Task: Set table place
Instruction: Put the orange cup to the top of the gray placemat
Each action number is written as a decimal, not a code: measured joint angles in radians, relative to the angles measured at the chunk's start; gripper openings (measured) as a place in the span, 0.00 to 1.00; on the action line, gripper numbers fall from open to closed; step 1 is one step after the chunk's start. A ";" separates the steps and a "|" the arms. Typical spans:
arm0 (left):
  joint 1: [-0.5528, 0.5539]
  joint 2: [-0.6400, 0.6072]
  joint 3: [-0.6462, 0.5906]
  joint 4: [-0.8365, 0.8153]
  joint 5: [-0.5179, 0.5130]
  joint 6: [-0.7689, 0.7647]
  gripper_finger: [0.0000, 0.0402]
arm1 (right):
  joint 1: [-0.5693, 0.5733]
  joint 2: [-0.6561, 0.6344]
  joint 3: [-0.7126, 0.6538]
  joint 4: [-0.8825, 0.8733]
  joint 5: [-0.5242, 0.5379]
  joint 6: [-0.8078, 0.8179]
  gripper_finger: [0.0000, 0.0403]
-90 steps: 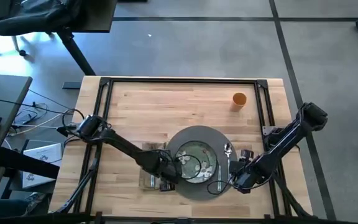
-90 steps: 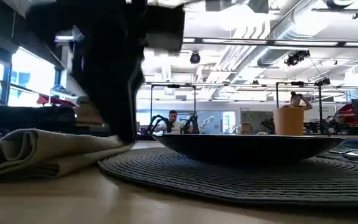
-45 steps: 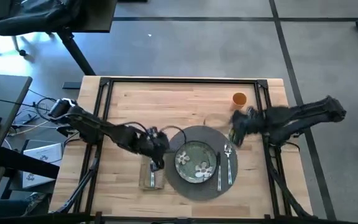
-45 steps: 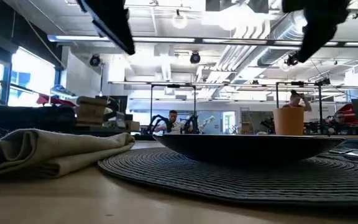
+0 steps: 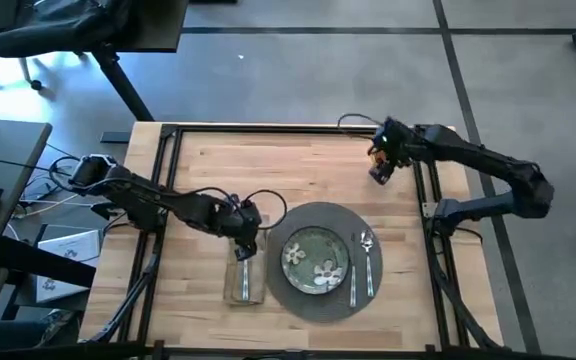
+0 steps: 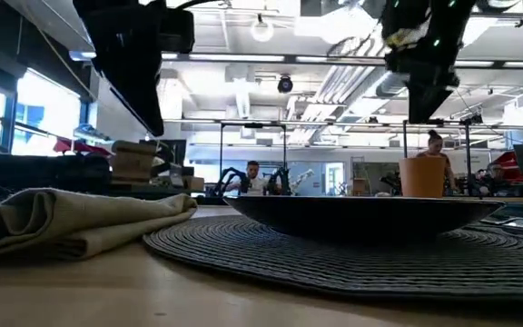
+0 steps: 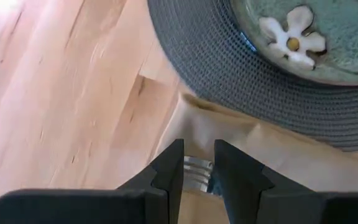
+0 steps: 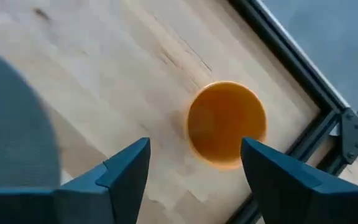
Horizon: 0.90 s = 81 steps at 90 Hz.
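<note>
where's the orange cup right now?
High view: the orange cup stands at the table's far right corner, apart from the mat, mostly hidden under the open right gripper hovering above it.

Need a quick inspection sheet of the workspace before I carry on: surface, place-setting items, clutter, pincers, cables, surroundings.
Surface: wooden table, black rail frame.
Job's things: grey mat under the floral plate; napkin beside the mat, with a piece of cutlery on it; spoon and other cutlery on the mat; orange cup at the far right corner.
Clutter: nothing seen.
Pincers: left pincer over the napkin, nearly closed, empty; right pincer open above the cup.
Cables: loose leads by the left arm.
Surroundings: people beyond the table, in the low view.
</note>
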 joint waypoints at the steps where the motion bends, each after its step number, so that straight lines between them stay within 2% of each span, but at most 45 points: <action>1: 0.000 0.000 0.000 0.003 0.000 0.000 0.19 | -0.009 0.008 0.000 0.003 -0.008 -0.009 0.57; 15: -0.002 0.000 -0.001 0.005 0.000 0.000 0.19 | -0.090 0.109 0.000 0.022 -0.140 -0.068 0.54; 42: -0.005 -0.001 -0.001 0.005 0.001 0.000 0.19 | -0.112 0.231 0.000 0.044 -0.141 -0.097 0.48; 53: -0.005 -0.001 -0.001 0.004 0.001 0.000 0.19 | -0.112 0.275 0.000 0.047 -0.102 -0.101 0.34; 66: -0.006 -0.001 -0.001 0.003 0.005 0.000 0.19 | -0.112 0.282 -0.001 0.050 -0.092 -0.133 0.05; 81: -0.005 -0.001 -0.001 0.003 0.005 0.000 0.19 | -0.068 0.225 0.008 0.004 -0.152 -0.135 0.01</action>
